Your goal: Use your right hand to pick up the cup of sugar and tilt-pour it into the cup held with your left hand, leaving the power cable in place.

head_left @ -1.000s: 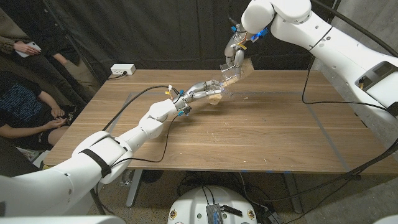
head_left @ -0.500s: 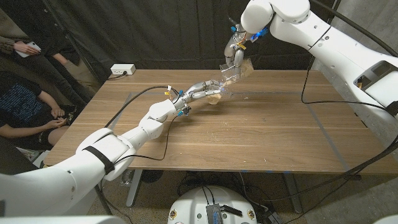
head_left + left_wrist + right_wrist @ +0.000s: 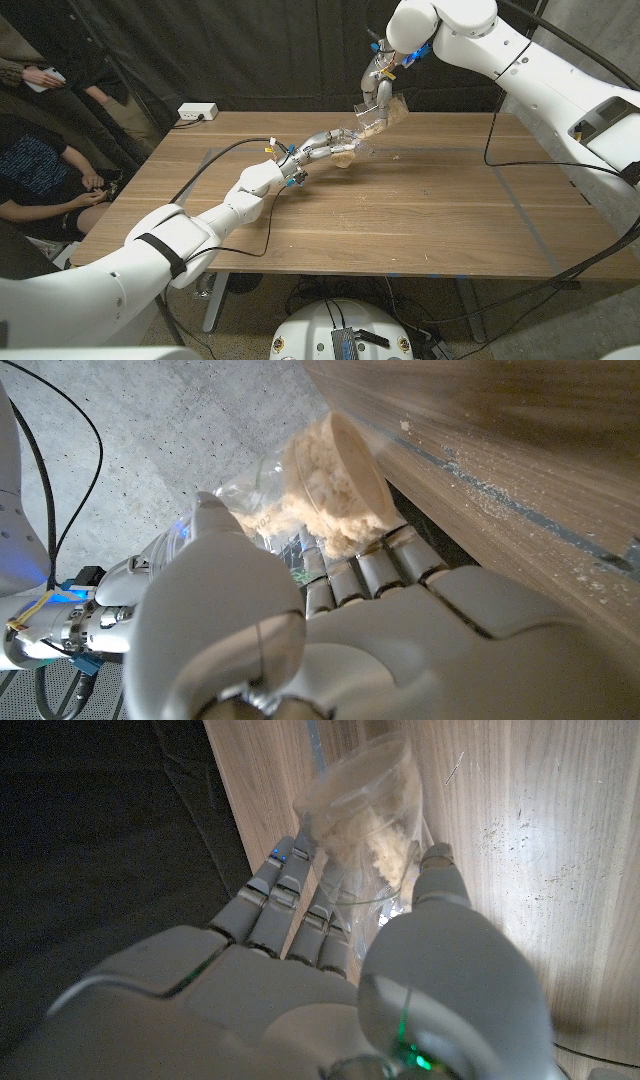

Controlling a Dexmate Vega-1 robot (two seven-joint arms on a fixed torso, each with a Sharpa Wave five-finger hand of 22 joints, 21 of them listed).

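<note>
Pouring: the right hand held the cup of sugar tilted above the table, its mouth turned down toward the receiving cup.
Stage: judged mid-pour; pickup and tilt looked done, and some sugar already lay in the lower cup.
Right fingers: wrapped around the clear cup wall, fingers on one side and thumb on the other, gripping it in the right wrist view.
Left fingers: the left hand gripped the receiving cup, fingers lying close together along its wall in the left wrist view; the thumb's contact I could not tell.
Cup positions: in the head view the tilted cup sat at about 1 o'clock from the receiving cup, just beside it; whether the rims touched I could not tell.
Sugar: clumpy and pale, it clung inside the tilted cup, and a mound showed in the left-hand cup.
Spill: scattered grains lay on the wooden table near the cups.
Power cable: the cable ran across the table at roughly 9 o'clock from the cups, apart from both.
Left to do: judged, emptying the remaining sugar and righting the cup.
Onlookers: people sat beyond the table's left edge.
</note>
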